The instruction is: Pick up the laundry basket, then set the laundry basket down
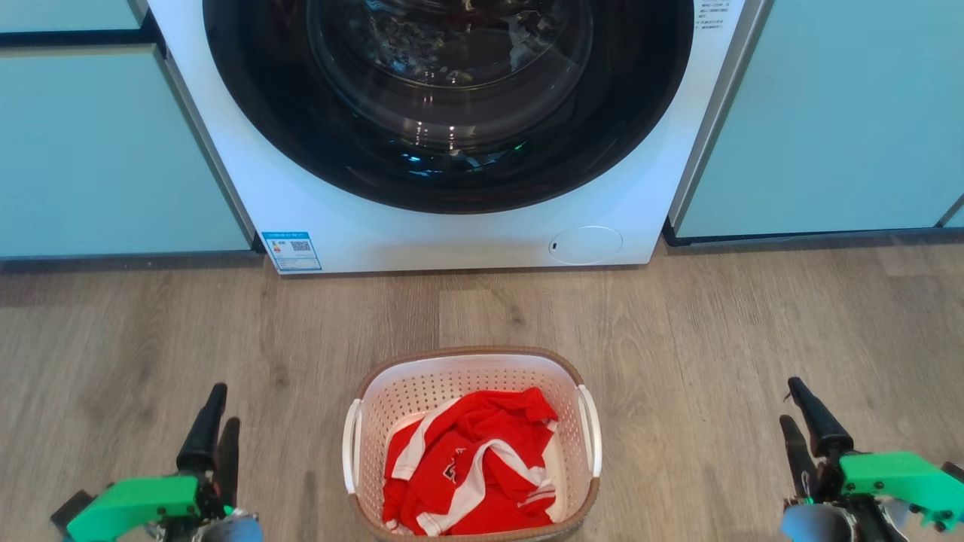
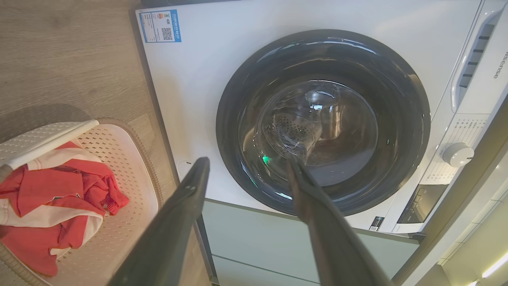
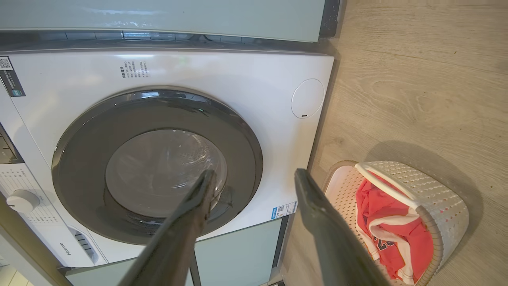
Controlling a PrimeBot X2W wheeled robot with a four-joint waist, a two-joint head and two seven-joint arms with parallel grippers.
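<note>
The laundry basket stands on the wooden floor in front of the washer, cream-white with a brown rim and white side handles. A crumpled red and white garment lies inside it. My left gripper hangs open well to the basket's left, touching nothing. My right gripper is open far to the basket's right, also empty. The basket sits at the lower left of the left wrist view, beside the open fingers. In the right wrist view the basket lies at the lower right.
A white front-loading washer with a dark round door stands straight ahead, between pale blue-green cabinets. Bare wood floor lies between the basket and the washer and on both sides of the basket.
</note>
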